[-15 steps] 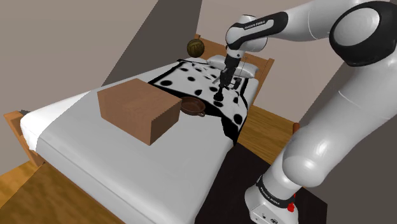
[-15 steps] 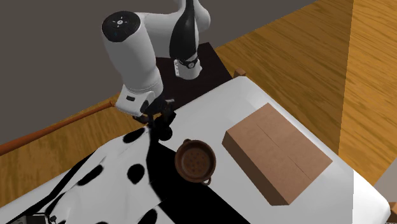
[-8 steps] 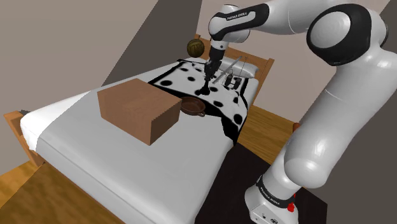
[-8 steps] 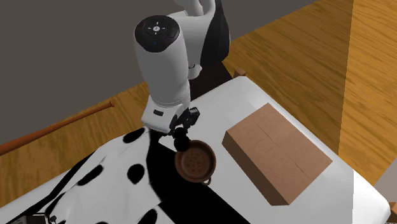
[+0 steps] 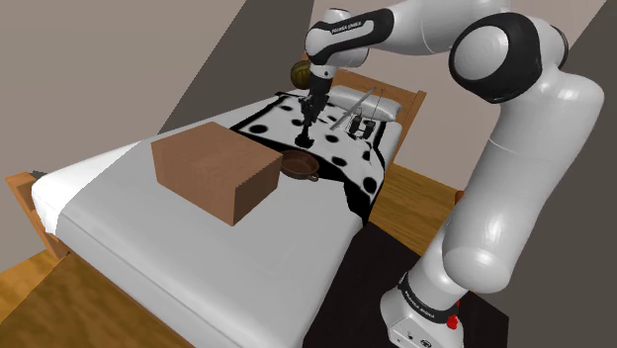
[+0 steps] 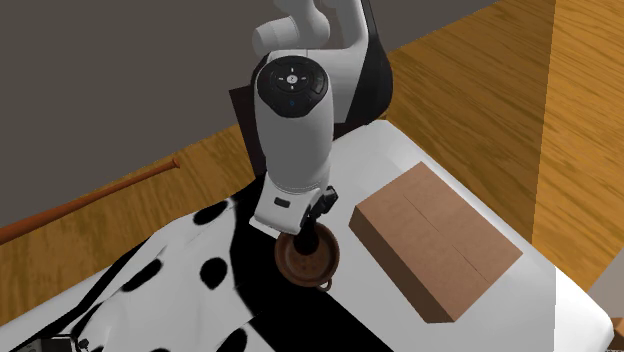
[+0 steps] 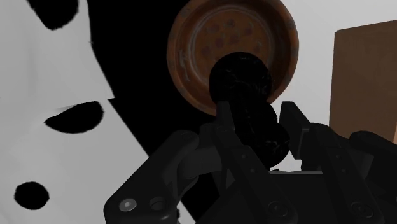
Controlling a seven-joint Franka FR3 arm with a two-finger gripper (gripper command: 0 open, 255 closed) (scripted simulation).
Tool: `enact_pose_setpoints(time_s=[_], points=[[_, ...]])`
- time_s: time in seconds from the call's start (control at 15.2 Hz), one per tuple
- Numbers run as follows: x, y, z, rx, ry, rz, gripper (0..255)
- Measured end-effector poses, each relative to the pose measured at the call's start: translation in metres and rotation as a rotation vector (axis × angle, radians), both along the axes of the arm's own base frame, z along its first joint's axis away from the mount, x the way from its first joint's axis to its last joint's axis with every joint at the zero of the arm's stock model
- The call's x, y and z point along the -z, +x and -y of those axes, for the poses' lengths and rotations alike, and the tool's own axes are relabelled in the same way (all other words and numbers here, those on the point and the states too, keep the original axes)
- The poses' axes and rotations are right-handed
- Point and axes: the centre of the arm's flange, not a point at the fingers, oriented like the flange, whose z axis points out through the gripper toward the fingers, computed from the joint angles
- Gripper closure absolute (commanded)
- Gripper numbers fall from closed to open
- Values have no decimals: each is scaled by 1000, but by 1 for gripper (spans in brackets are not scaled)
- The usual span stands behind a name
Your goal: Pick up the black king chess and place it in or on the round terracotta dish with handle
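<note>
The gripper [image 7: 257, 124] is clenched on the black king [image 7: 240, 79], which hangs just above the brown dish [image 7: 210, 38] lying on the spotted blanket [image 7: 51, 76] beside the box [image 5: 213, 173]. The step in hand looks like the lowering: in the wrist view the king's base overlaps the dish's rim on the side nearer the gripper, so I would nudge it toward the middle of the bowl first, away from the handle [image 6: 326, 286]. Then descend straight and slowly, and let go only when the base is at the dish's floor, lest the tall piece topple out.
</note>
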Motion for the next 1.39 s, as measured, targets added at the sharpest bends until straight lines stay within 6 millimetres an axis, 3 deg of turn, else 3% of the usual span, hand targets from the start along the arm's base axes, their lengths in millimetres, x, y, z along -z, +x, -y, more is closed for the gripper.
enact_pose_setpoints(time_s=[0.92, 1.39], points=[[75, 1, -1, 0, 0, 0, 255], [80, 1, -1, 0, 0, 0, 255]])
